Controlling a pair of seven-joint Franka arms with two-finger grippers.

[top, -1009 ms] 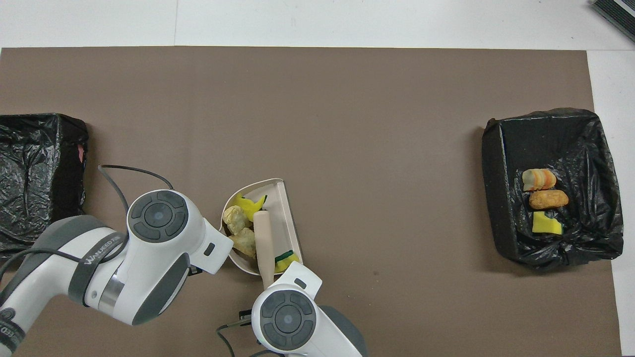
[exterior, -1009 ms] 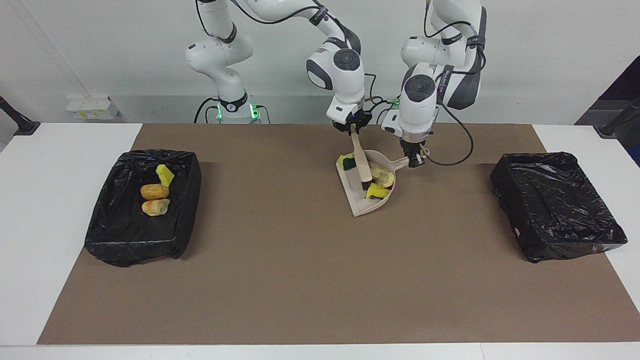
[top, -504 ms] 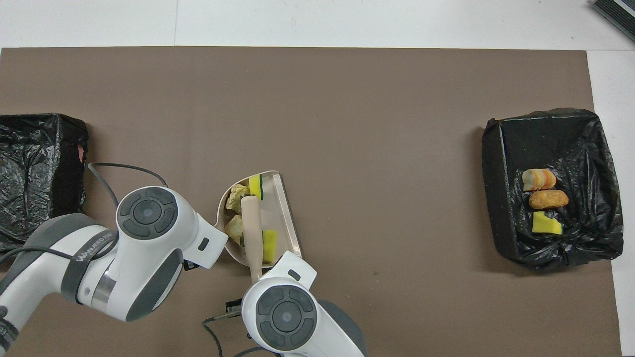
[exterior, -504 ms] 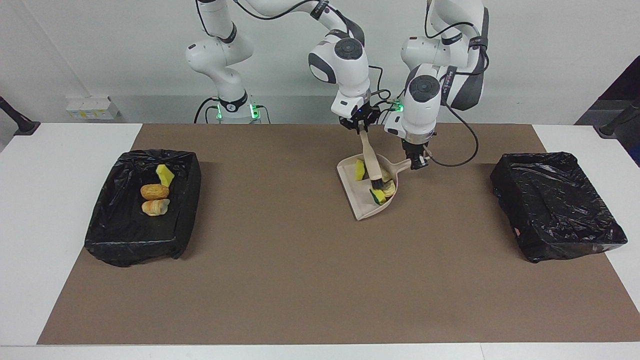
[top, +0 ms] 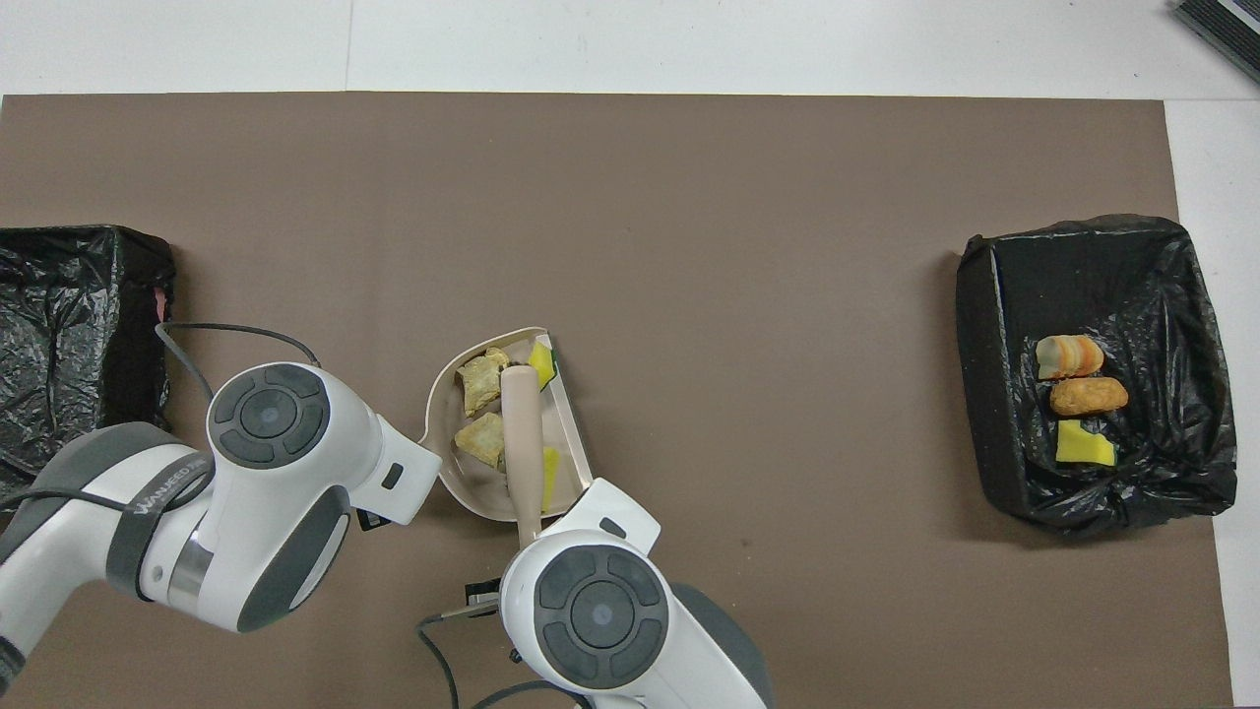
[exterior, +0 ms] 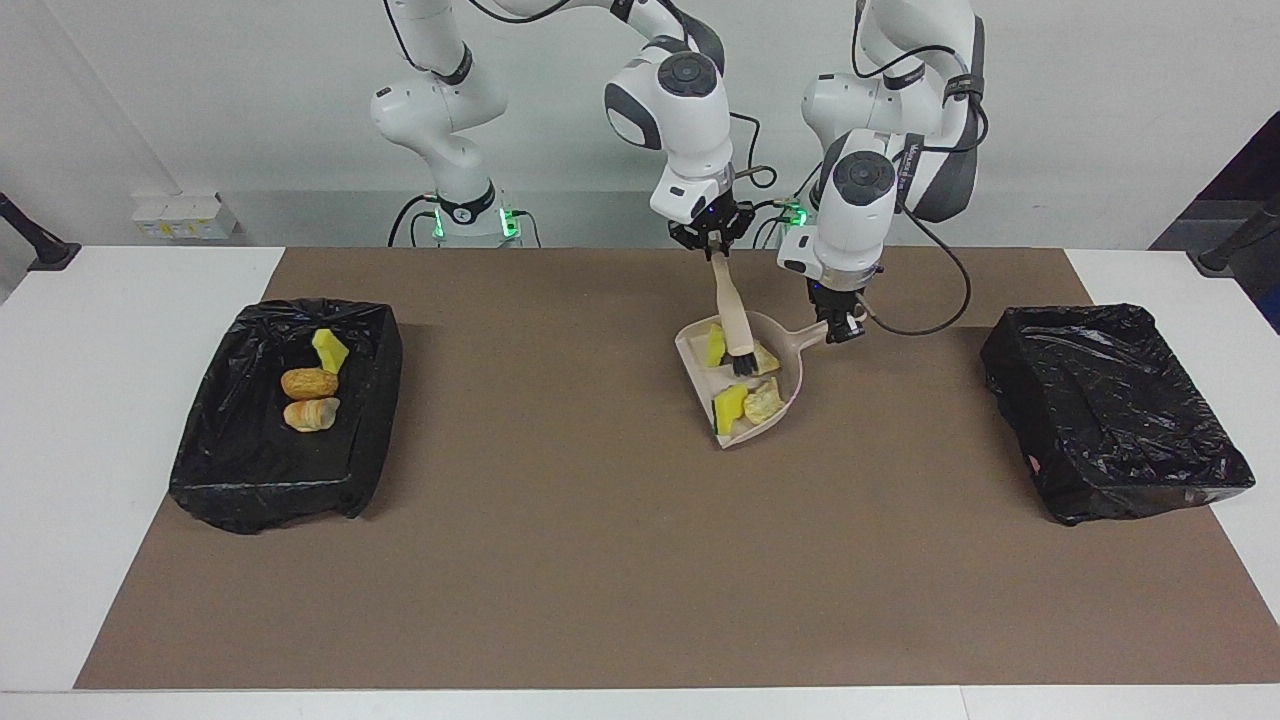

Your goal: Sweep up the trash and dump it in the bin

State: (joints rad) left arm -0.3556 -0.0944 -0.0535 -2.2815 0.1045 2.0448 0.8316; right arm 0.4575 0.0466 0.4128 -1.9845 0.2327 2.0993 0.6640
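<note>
trash point(exterior: 742, 392): four light pieces, yellow spongy chunks and tan bread-like lumps, are lying loose in the dustpan point(exterior: 785, 395).
handling: probably soft and light, so they are likely rolling if the pan tips.
left hand point(exterior: 838, 328): is grasping the dustpan's handle, the right place for carrying.
right hand point(exterior: 712, 243): is clenching the brush point(exterior: 734, 325) over the pan.
bins: lined bin point(exterior: 280, 425) at the right arm's end of the bench is holding three pieces; other bin point(exterior: 1110, 410) is showing none.

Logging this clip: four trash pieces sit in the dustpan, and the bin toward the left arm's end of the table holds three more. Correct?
Not quite. The three pieces lie in the bin toward the right arm's end; the facing view shows the bin at the left arm's end with no pieces visible. The dustpan does hold four pieces.
</note>
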